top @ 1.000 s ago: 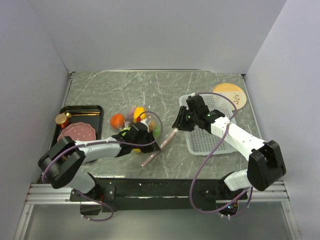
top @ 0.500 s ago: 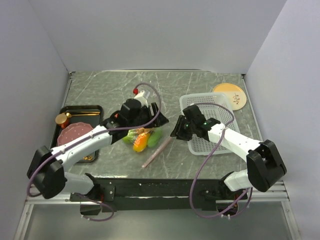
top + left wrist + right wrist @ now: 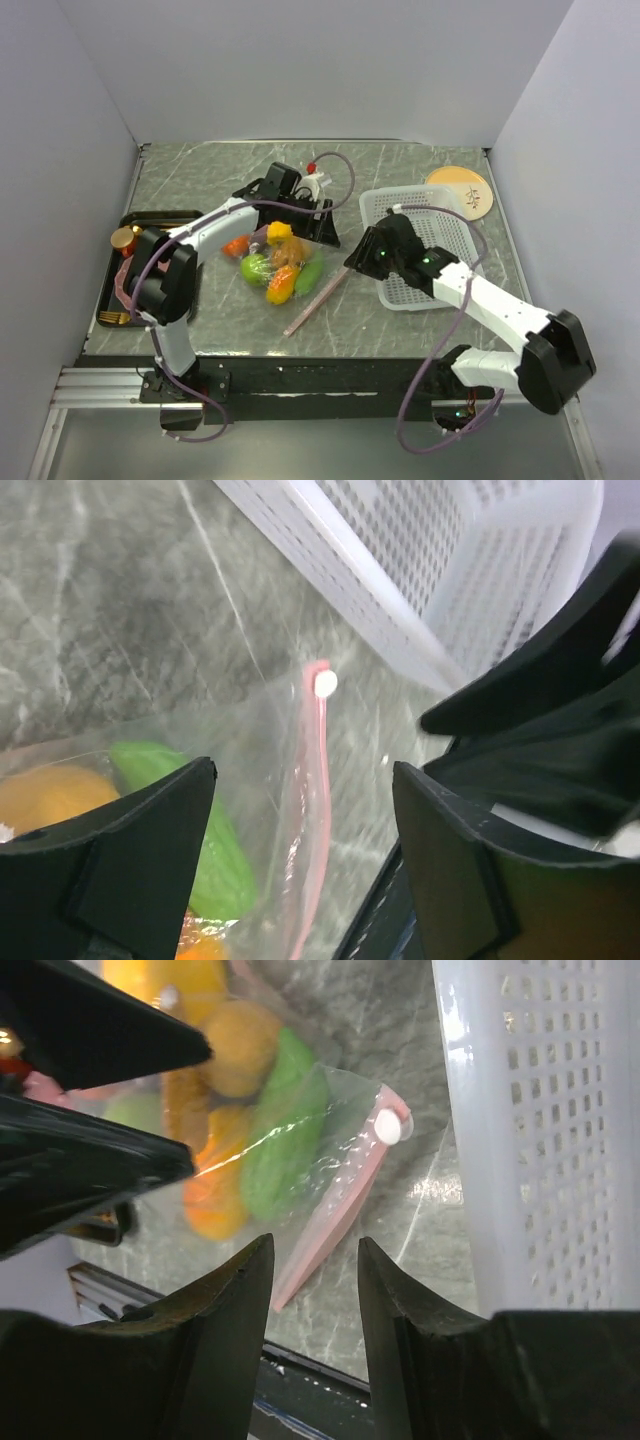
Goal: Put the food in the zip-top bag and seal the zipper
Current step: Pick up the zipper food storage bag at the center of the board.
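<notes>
The white slotted plastic basket (image 3: 440, 215) sits at right. Left of it I see the clear floppy zip-top bag (image 3: 345, 1100), glossy toy food (image 3: 280, 282) inside, with the pale pink zipper strip (image 3: 335, 1215) along its right edge. The left gripper (image 3: 300, 780) and right gripper (image 3: 315, 1245) hang above it, fingers apart.

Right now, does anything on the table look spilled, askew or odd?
Nothing looks spilled or damaged. The food is bunched in the bag, and the zipper lies straight beside the basket. Whether the tomato is inside, I cannot tell.

White-linked left arm (image 3: 212, 224) and right arm (image 3: 495, 303), black joints, purple cables (image 3: 418, 385), black fingers (image 3: 140, 860)
</notes>
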Controlling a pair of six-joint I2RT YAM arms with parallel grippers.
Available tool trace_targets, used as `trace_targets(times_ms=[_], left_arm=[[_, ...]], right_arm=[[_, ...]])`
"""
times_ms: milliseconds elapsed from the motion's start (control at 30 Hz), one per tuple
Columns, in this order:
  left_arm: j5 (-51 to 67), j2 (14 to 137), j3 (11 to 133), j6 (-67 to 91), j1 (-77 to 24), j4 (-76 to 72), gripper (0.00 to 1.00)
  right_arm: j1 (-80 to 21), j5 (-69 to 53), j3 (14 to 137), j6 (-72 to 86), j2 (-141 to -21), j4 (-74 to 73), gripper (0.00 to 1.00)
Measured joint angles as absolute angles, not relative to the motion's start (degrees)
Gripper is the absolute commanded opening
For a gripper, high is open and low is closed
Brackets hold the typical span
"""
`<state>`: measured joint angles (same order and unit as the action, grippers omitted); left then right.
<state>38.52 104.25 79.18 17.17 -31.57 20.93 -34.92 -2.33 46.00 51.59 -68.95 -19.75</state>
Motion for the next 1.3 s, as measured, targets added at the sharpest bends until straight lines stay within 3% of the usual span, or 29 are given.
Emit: trace_targets(times_ms=[533, 700, 967, 1100, 1233, 1300], left_arm=[[50.3, 122.6, 94.5, -6.3, -30.3, 37.3, 0.78], [53.5, 123.9, 97.4, -9.0, -30.3, 38.8, 0.69], [58.2, 126.6, 97.9, -11.8, -30.4, 41.3, 0.67], [59.7, 127.1, 97.9, -12.5, -30.3, 41.5, 0.52], [61.5, 127.1, 97.9, -12.5, -30.4, 41.3, 0.13], [61.9, 127.2, 97.9, -12.1, -30.4, 41.1, 0.01]], right_arm=[[-35.0, 0.1, 44.6, 51.4, -57.5, -25.1, 0.50], [-35.0, 0.1, 44.6, 51.3, -57.3, -25.4, 0.51], [-35.0, 0.4, 44.6, 51.1, -58.0, -25.3, 0.51], [-35.0, 0.1, 44.6, 51.1, -58.9, -25.3, 0.51], [-35.0, 0.0, 44.6, 51.1, -59.4, -25.3, 0.51], [-35.0, 0.0, 44.6, 51.1, -59.8, -25.3, 0.52]])
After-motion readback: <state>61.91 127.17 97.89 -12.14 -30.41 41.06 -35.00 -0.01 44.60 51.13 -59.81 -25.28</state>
